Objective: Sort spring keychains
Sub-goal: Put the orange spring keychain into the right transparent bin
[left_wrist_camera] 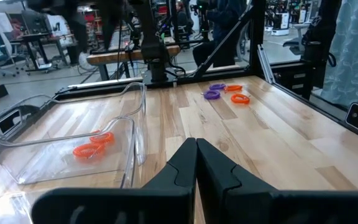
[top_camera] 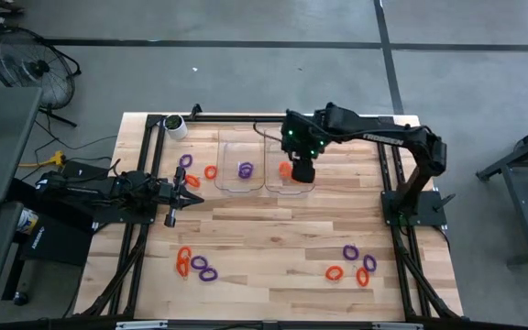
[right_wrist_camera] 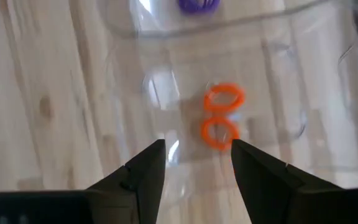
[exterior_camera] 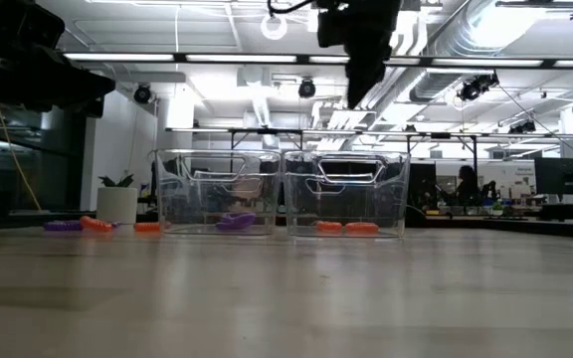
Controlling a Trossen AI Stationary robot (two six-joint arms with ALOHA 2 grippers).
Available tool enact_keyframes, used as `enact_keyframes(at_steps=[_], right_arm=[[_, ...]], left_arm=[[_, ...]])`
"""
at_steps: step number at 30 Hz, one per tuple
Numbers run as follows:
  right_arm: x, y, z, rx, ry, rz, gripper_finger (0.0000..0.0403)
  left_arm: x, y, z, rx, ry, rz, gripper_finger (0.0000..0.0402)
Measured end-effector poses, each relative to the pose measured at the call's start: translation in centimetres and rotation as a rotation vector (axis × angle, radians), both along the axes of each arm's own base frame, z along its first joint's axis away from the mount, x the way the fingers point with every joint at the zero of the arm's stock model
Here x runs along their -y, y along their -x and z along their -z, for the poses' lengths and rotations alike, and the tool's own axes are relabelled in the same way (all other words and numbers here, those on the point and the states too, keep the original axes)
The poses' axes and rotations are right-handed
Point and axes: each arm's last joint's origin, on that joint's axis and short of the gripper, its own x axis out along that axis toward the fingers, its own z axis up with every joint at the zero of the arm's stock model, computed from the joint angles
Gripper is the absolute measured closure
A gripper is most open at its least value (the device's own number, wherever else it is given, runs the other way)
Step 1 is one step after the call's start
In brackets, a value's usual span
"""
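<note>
The left gripper [top_camera: 170, 217] is resting closed over the table's [top_camera: 282, 240] left side. The right gripper [right_wrist_camera: 196, 163] is hanging open and empty above the right tray [top_camera: 273, 154], where two orange keychains [right_wrist_camera: 221, 116] are lying; two purple keychains are lying in the left tray [top_camera: 230, 156].

Orange and purple spring keychains [top_camera: 245, 170], clear trays [top_camera: 230, 147]
</note>
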Motion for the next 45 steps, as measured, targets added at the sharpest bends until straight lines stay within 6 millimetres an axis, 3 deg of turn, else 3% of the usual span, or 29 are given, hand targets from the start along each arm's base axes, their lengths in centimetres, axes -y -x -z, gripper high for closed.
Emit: enact_keyframes(at_steps=[8, 15, 21, 26, 35, 39, 45], right_arm=[[-5.4, -0.2, 0.6, -0.077, -0.020, -0.088, 0.0231], [-10.5, 0.5, 4.6, -0.113, -0.046, -0.138, 0.0232], [-13.8, 2.9, 8.3, -0.123, -0.079, -0.122, 0.0231], [-15.4, 5.9, 10.6, -0.129, -0.122, -0.044, 0.0232], [-17.9, 11.8, 13.0, -0.125, -0.243, 0.108, 0.0233], [-19.5, 12.9, 13.5, -0.058, -0.318, 0.101, 0.0235], [-21.9, 13.2, 14.2, 0.014, -0.393, -0.065, 0.0236]], left_arm=[[0.0, 0.0, 0.0, 0.000, 0.000, 0.000, 0.0401], [0.0, 0.0, 0.0, 0.001, 0.000, 0.000, 0.0401], [0.0, 0.0, 0.0, 0.001, 0.000, 0.000, 0.0401], [0.0, 0.0, 0.0, 0.000, 0.000, 0.000, 0.0401], [0.0, 0.0, 0.0, 0.000, 0.000, 0.000, 0.0401], [0.0, 0.0, 0.0, 0.001, 0.000, 0.000, 0.0401], [0.0, 0.0, 0.0, 0.000, 0.000, 0.000, 0.0401]])
